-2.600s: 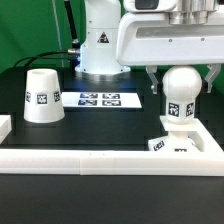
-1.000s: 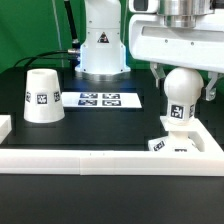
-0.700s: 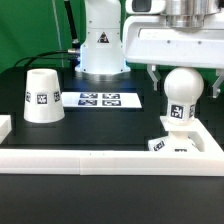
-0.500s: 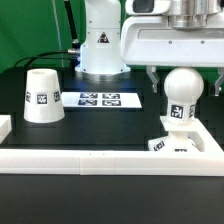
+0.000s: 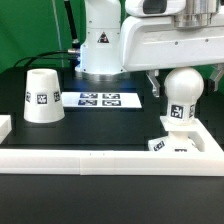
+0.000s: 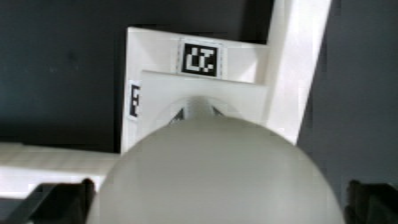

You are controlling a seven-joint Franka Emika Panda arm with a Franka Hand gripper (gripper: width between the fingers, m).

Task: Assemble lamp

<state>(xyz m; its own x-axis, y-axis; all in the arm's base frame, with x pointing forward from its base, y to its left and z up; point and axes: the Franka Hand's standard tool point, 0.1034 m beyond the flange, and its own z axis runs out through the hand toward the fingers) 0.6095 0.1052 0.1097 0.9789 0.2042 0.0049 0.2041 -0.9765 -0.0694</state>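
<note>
The ball-headed bulb (image 5: 182, 95) stands upright on the flat square base (image 5: 186, 146) at the exterior view's right, against the rail's corner. My gripper (image 5: 184, 85) hangs over the bulb with one finger on each side of the ball. A gap shows on both sides, so it is open and holds nothing. In the wrist view the bulb's head (image 6: 214, 165) fills the middle, my gripper (image 6: 214, 200) straddles it, and the tagged base (image 6: 199, 60) lies beyond. The cone shade (image 5: 41, 97) stands alone on the table at the exterior view's left.
A long white rail (image 5: 100, 162) runs along the near side and turns up at both ends. The marker board (image 5: 100, 99) lies flat behind the middle. The arm's white pedestal (image 5: 100, 50) stands at the back.
The hand has turned and shifted a little over the bulb, with the fingers still spread at its sides. The bulb has moved slightly; the base and shade have not moved.
</note>
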